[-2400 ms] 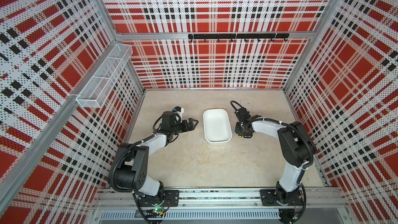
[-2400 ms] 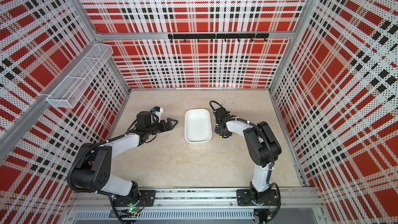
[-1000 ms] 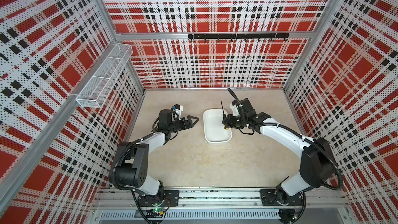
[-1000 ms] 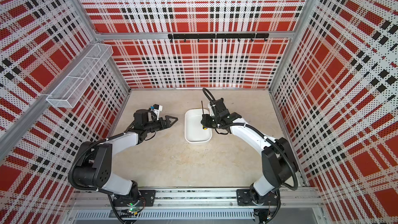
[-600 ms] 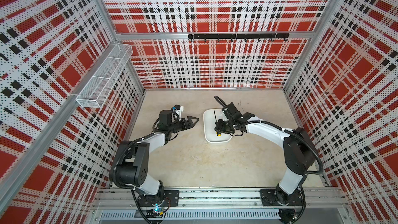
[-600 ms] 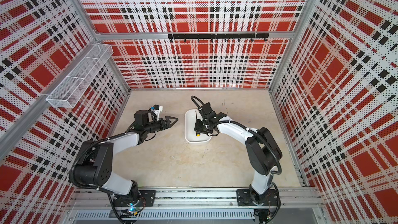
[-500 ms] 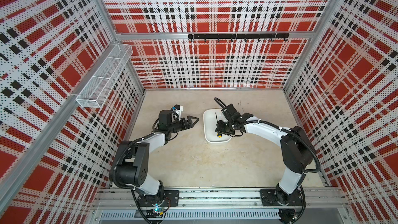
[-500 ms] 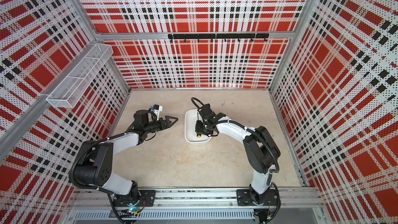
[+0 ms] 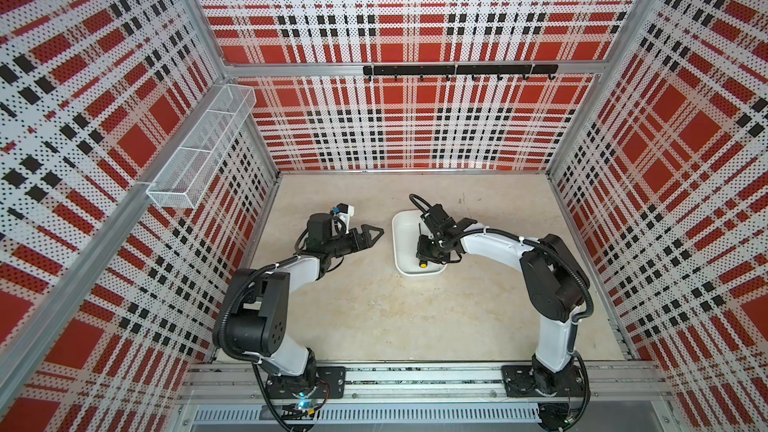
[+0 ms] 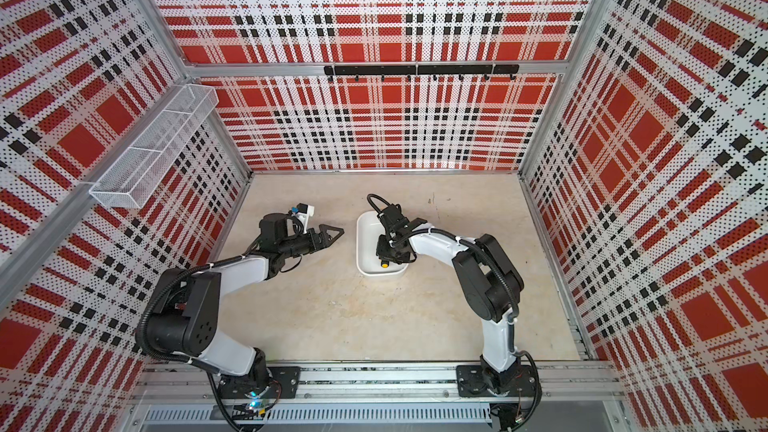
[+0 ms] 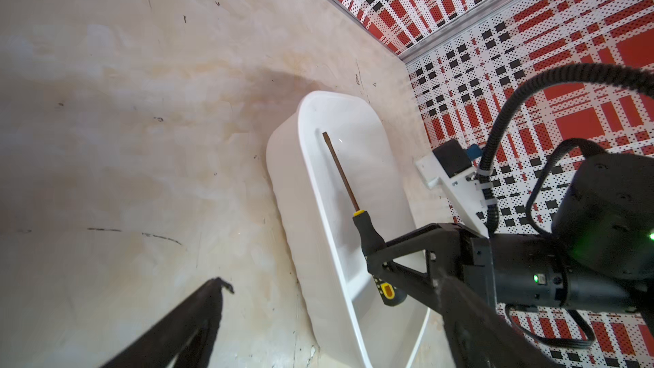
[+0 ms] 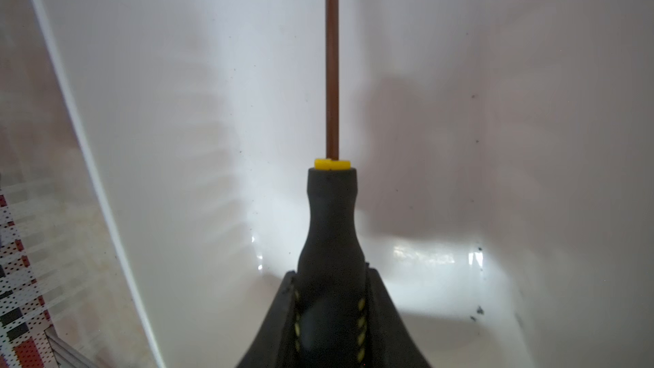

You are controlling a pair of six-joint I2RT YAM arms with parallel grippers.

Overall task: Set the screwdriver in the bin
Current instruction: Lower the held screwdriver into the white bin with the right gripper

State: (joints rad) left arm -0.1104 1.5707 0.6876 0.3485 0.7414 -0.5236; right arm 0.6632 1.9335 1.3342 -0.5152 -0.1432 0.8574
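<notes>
Wrist views showed me what both top views blurred. The right hand (image 12: pixel 331 276) pinched the screwdriver (image 11: pixel 354 208) by its matte black handle. Its thin brown shaft lay inside the glossy, round-cornered white bin (image 11: pixel 283 175). I couldn't tell whether the tip touched the bin's floor. The left hand (image 9: pixel 374 232) stood spread near the bin, over the mottled desk (image 11: pixel 141 136), with both fingers blurred.

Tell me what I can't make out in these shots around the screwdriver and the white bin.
- Tip of the screwdriver: cut off by the top edge in the right wrist view.
- Middle of its handle: hidden by the right tool in the left wrist view.
- Whether it touches the bin floor: too small in both top views.
- Fingers of the left tool: run off the left wrist view's bottom edge.
</notes>
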